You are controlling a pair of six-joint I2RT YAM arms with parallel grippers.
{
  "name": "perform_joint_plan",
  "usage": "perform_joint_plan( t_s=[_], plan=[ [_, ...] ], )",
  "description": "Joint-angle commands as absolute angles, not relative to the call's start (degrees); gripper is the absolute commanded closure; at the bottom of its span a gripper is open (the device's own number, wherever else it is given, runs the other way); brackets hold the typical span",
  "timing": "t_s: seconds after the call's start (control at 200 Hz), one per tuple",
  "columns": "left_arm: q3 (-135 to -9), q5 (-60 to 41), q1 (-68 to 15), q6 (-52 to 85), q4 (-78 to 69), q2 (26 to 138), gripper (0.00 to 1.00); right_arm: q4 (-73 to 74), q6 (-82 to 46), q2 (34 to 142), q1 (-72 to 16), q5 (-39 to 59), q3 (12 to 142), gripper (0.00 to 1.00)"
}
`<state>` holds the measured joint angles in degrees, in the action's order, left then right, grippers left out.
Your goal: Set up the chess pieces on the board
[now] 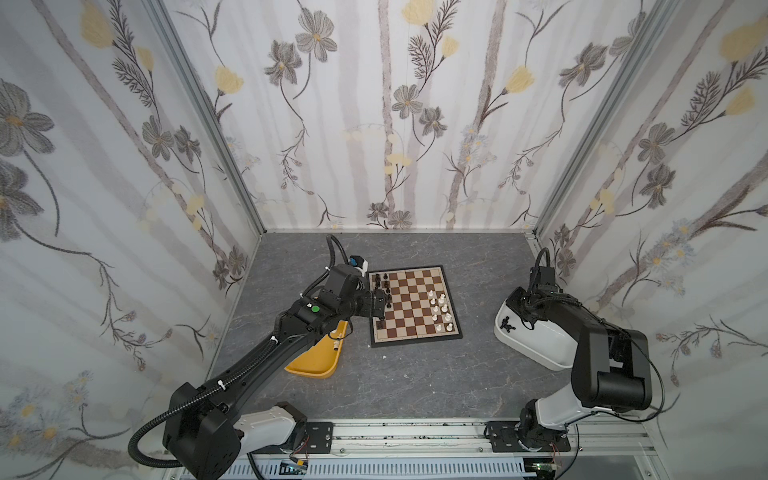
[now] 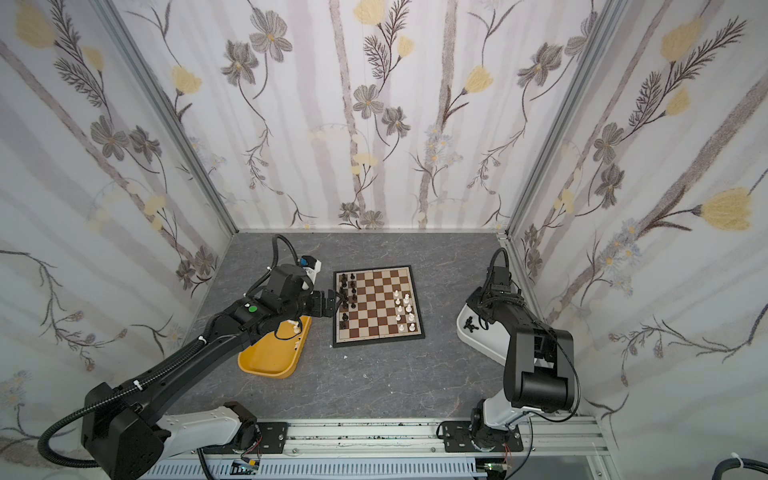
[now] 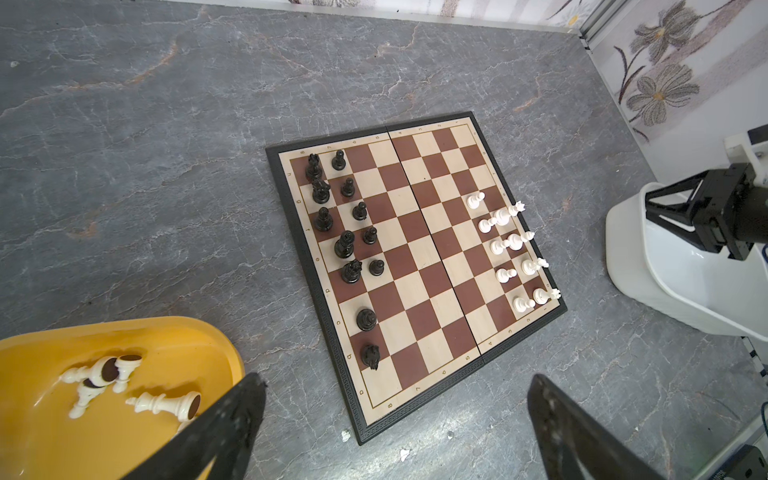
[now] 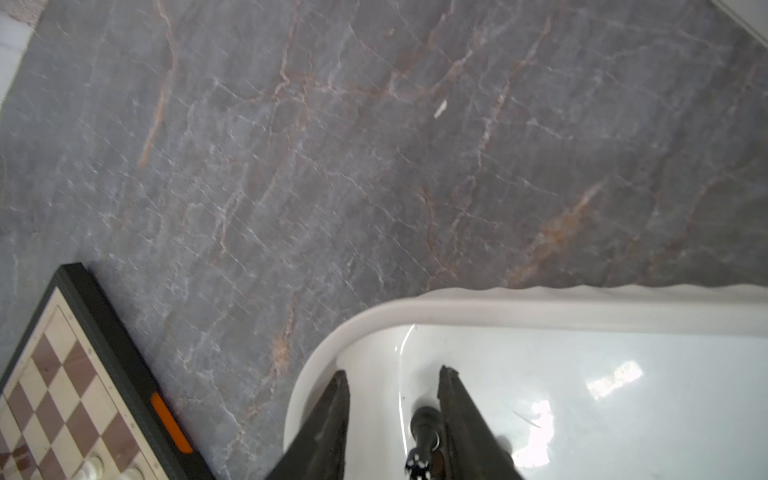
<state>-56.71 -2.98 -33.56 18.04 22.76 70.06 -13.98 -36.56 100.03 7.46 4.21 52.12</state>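
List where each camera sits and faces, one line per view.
Top views: high behind the left arm and right arm, looking down at the board; both show.
Left wrist: left of the board, looking across it; open left gripper fingers show.
Right wrist: over the white tub, facing the table; right gripper fingers show.
Shared: the board.

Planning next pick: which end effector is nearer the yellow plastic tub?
Left. Left end effector: by the yellow tub; right end effector: over the white plastic tub, across the brown-and-cream chessboard.
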Motion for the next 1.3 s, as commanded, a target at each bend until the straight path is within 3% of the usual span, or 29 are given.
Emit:
perform_joint_plan(
  t_s=[0.0, 0.375, 0.615, 0.789, 1.294],
  plan=[
    [-56.78, -1.87, -33.52, 17.62, 21.97, 70.31, 0.0, -9.09, -38.67, 103.12, 7.46, 5.78, 55.86, 0.62],
    [-56.47, -1.73, -33.42, 17.23, 21.42, 70.93, 0.0, -13.97, -30.13, 104.12, 6.95, 4.04, 58.03, 0.61],
    [-55.69, -10.15, -33.32, 16.03, 17.41, 70.59, 0.0, -17.06, -21.99, 104.47, 4.54, 1.62, 59.1, 0.56],
    [-54.1, -18.82, -33.25, 15.29, 14.11, 69.37, 0.0, -19.12, -19.48, 108.52, 2.93, 0.86, 62.71, 0.64],
    [-54.06, -16.99, -33.14, 15.38, 14.43, 69.08, 0.0, -22.44, -17.14, 112.05, 0.44, -0.72, 64.22, 0.69]
  ],
)
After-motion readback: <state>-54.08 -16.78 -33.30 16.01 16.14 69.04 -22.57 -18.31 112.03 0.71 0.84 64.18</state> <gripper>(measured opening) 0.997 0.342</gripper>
